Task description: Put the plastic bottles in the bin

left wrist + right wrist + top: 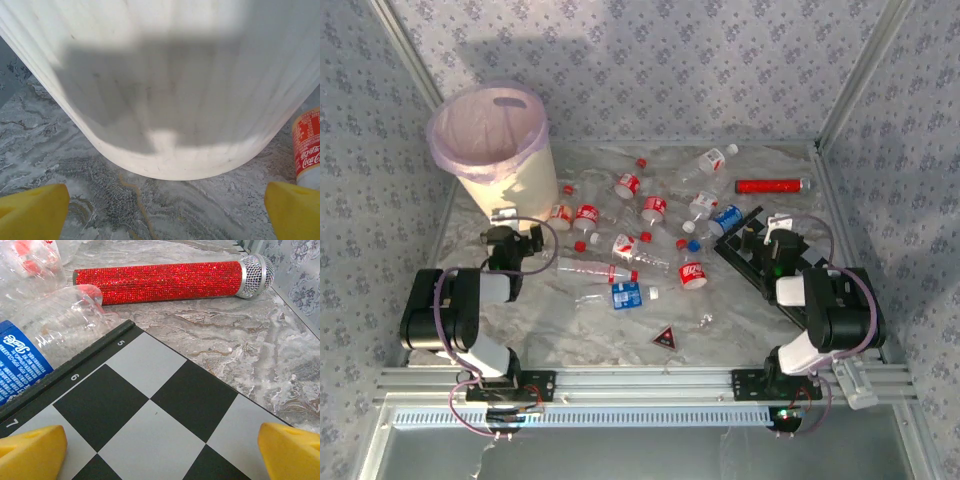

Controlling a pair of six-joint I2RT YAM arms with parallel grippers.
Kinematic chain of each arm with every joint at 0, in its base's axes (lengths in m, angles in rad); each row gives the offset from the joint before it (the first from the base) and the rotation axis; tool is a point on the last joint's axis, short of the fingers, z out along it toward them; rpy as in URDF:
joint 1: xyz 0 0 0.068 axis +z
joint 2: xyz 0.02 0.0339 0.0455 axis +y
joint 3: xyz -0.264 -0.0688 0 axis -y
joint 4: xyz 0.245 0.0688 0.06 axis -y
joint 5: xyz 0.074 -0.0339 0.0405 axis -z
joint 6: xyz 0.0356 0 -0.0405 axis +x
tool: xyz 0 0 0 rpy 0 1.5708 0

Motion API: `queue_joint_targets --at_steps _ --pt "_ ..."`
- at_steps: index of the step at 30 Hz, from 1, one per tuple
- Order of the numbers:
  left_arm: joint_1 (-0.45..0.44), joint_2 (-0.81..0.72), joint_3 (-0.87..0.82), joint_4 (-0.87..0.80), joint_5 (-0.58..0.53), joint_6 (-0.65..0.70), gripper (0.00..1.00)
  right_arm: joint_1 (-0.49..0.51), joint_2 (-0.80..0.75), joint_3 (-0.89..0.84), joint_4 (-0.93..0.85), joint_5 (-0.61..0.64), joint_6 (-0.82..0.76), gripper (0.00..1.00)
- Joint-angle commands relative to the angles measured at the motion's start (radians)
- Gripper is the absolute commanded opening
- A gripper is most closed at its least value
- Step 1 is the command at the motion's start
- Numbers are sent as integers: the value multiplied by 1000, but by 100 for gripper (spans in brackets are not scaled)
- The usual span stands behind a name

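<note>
**Tools.** The left gripper (pixel 162 215) has its jaws spread wide, with nothing between the yellow fingertips (pixel 30 212). It sits low over the marbled table (pixel 60 150) and faces the lower wall of the bin (pixel 165 100) at close range. Whether it touches the wall cannot be told. A red-labelled bottle (pixel 307 150) shows at the right edge of the left wrist view, just beside the right-hand fingertip and near the foot of the bin.

The right gripper (pixel 160 455) is also spread wide and holds nothing. It hangs over a chessboard (pixel 150 410) with black and pale squares, whose border reads 5, 6 and 7. A clear blue-labelled bottle (pixel 30 355) lies just beside the left edge of that board. Beyond it lies a red glitter microphone (pixel 160 282), its silver mesh head pointing toward the right-hand wall.

**Task items.** The bin stands upright at the far left of the table, with a pink-lilac bag (pixel 485 110) folded over its rim. The bottles (pixel 653 208) lie scattered on their sides across the middle of the table — between the bin and the microphone — all on the table surface. The nearest ones rest just beside the base of the bin. Most carry red labels and a few carry blue.

**Other items.** A small dark triangle (pixel 665 337) lies near the front edge of the table, well apart from both grippers.
</note>
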Motion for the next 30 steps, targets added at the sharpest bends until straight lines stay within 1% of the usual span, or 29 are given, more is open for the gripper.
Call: queue_joint_targets --at_steps 1,30 --pt "3 1 4 27 17 6 100 -4 -12 20 14 -6 -10 100" --pt "17 -1 9 15 50 -2 100 -8 -12 24 7 -13 -7 100"
